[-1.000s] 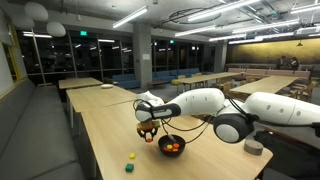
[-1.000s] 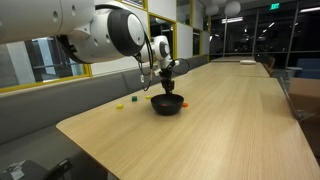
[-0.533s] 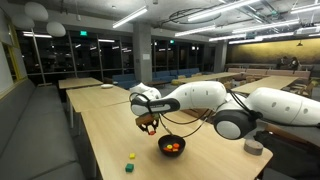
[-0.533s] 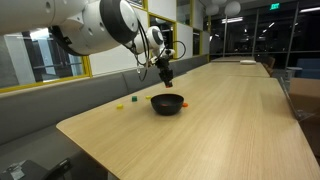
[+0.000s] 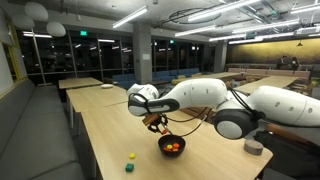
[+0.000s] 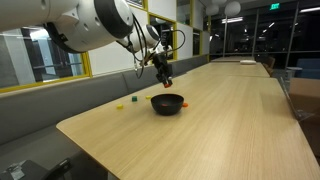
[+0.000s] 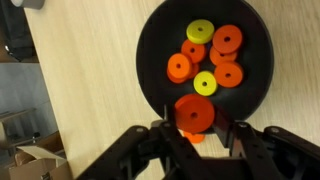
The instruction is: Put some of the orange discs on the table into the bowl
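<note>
In the wrist view my gripper (image 7: 195,128) is shut on one of the orange discs (image 7: 195,112), which hangs over the near rim of the black bowl (image 7: 150,70). Several orange discs (image 7: 227,40) and two yellow pieces (image 7: 200,32) lie inside the bowl. Just under the held disc shows another small orange bit (image 7: 193,138); I cannot tell what it rests on. Both exterior views show the gripper (image 5: 155,124) (image 6: 164,79) hovering a little above the bowl (image 5: 171,146) (image 6: 167,103) on the light-wood table (image 5: 105,130) (image 6: 220,130).
A yellow piece (image 5: 132,156) and a green piece (image 5: 128,167) lie on the table near its front edge, away from the bowl. A small grey round object (image 5: 253,146) sits beyond the arm. A cardboard box (image 7: 35,160) stands on the floor beside the table.
The wrist has risen and swung slightly above the bowl over the last second. The jaws have stayed shut on the disc throughout.
</note>
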Controlling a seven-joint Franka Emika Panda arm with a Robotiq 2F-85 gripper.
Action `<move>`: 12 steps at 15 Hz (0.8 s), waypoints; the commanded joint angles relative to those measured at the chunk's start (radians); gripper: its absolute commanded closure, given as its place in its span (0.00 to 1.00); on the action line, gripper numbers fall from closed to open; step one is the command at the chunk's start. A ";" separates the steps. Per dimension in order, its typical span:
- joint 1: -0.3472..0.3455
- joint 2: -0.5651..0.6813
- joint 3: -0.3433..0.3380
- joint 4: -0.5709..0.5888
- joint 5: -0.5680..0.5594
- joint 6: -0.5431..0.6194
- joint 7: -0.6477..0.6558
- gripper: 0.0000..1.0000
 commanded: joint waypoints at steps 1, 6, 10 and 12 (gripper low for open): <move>0.002 -0.012 0.000 -0.019 -0.023 -0.079 -0.138 0.82; -0.032 -0.007 0.040 -0.023 0.032 -0.115 -0.258 0.80; -0.061 -0.008 0.074 -0.026 0.083 -0.153 -0.281 0.19; -0.077 -0.012 0.091 -0.024 0.115 -0.157 -0.275 0.05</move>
